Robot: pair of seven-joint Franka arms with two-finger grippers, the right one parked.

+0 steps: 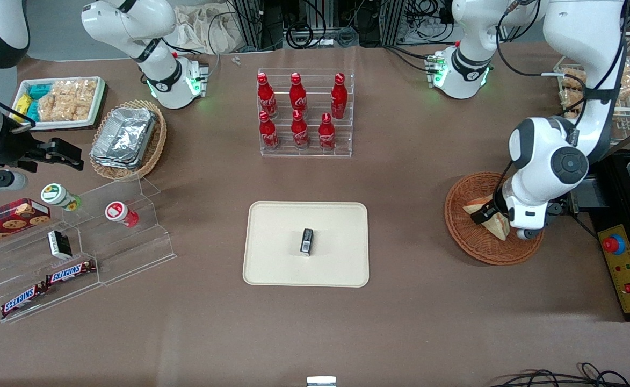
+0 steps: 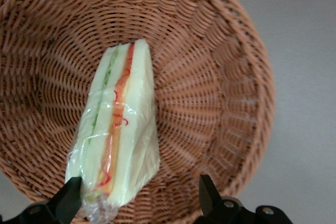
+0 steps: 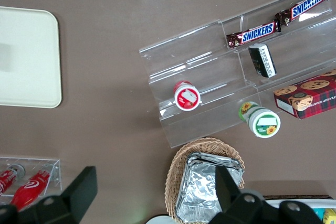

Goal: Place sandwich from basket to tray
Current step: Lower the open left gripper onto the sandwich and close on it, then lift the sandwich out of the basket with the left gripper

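Observation:
The sandwich point(image 1: 498, 226), a plastic-wrapped wedge of pale bread with red, orange and green layers, lies in the reddish-brown wicker basket point(image 1: 462, 228) toward the working arm's end of the table. In the left wrist view the sandwich point(image 2: 118, 140) lies on the basket's floor point(image 2: 210, 77). My left gripper point(image 1: 487, 215) is above the basket, open, with its fingers over the sandwich's wide end point(image 2: 137, 200). Both fingertips are well above the wrap, touching nothing. The cream tray point(image 1: 272, 269) lies mid-table.
A small dark packet point(image 1: 306, 241) lies on the tray. A clear rack of red bottles point(image 1: 304, 113) stands farther from the camera. Toward the parked arm's end are a tan basket of foil containers point(image 1: 127, 137), clear shelves with snacks point(image 1: 73, 252) and a white tray of packets point(image 1: 62, 101).

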